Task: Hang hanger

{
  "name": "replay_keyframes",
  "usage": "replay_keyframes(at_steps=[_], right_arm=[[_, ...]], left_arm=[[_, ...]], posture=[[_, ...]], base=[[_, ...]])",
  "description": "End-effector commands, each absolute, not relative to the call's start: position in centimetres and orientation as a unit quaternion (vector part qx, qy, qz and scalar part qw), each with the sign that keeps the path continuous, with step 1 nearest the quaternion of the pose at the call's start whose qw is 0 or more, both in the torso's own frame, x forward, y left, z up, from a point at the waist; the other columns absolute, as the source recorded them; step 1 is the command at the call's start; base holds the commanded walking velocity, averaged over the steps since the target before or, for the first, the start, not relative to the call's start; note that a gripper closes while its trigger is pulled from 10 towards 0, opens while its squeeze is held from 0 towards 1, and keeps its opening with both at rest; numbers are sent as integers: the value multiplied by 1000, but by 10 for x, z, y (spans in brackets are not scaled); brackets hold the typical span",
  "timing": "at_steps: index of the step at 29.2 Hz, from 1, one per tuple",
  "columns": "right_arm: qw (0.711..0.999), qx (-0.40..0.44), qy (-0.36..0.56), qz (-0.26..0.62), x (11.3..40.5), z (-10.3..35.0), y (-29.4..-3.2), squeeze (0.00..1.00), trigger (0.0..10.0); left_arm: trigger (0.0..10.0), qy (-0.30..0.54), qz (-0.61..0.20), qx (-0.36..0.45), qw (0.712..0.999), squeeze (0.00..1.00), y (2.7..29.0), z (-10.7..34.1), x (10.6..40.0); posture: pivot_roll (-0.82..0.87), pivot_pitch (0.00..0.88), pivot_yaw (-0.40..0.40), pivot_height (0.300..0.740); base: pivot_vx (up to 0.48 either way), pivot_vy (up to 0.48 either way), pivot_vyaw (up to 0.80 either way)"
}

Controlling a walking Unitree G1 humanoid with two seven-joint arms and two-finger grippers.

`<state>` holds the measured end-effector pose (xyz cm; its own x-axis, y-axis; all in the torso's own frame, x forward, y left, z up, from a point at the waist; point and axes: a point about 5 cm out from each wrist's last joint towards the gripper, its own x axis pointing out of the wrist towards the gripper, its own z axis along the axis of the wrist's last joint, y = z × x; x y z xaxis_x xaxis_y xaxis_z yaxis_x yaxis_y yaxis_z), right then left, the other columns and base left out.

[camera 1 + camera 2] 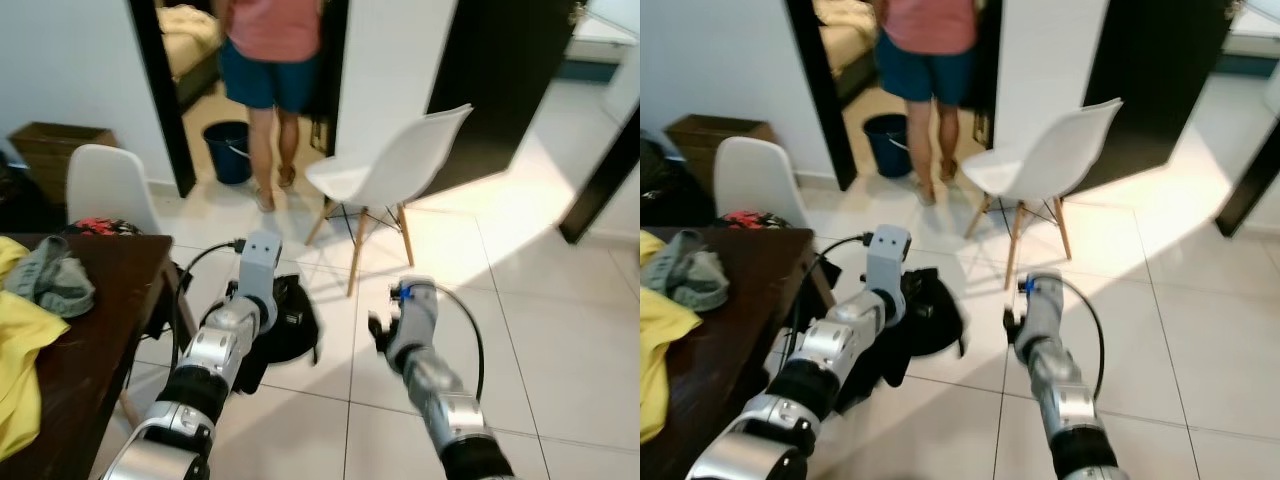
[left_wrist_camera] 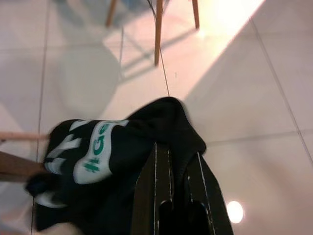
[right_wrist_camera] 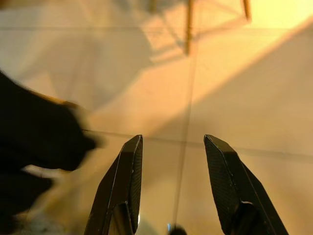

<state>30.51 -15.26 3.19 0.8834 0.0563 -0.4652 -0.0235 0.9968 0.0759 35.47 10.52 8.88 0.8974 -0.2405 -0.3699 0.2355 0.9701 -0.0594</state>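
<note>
A black garment (image 1: 292,338) with green and white lettering (image 2: 93,152) hangs high over the tiled floor beside the table. My left gripper (image 2: 176,152) is shut on its upper fold, the two fingers close together. A pale wooden chair leg shows behind the cloth at one side; it is blurred. To the right of the garment, my right gripper (image 3: 171,143) is open over bare tiles with nothing between its fingers (image 3: 122,171). In the left eye view the right gripper (image 1: 381,331) is apart from the cloth.
A dark wooden table (image 1: 105,300) at the left carries a yellow cloth (image 1: 20,370) and a grey-green cloth (image 1: 55,280). One white chair (image 1: 385,170) stands ahead, another (image 1: 105,185) behind the table. A person (image 1: 270,60) stands in the doorway by a blue bucket (image 1: 228,150).
</note>
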Motion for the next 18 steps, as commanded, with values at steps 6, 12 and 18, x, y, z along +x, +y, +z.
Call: replay_keyframes(at_steps=[6, 12, 18], right_arm=[[957, 22, 289, -14, 289, 10, -167, 0, 10000], [959, 17, 281, -13, 289, 13, -169, 0, 10000], [968, 26, 248, -7, 297, 23, -161, 0, 10000]], left_arm=[[10000, 208, -66, -28, 976, 0, 136, 67, 342], [10000, 203, -61, -47, 976, 0, 143, 64, 338], [10000, 176, -67, 28, 982, 0, 153, 67, 336]], posture=[[-39, 102, 21, 740], [-44, 108, 26, 740], [-37, 121, 15, 740]], base=[[0, 0, -800], [0, 0, -800], [0, 0, -800]])
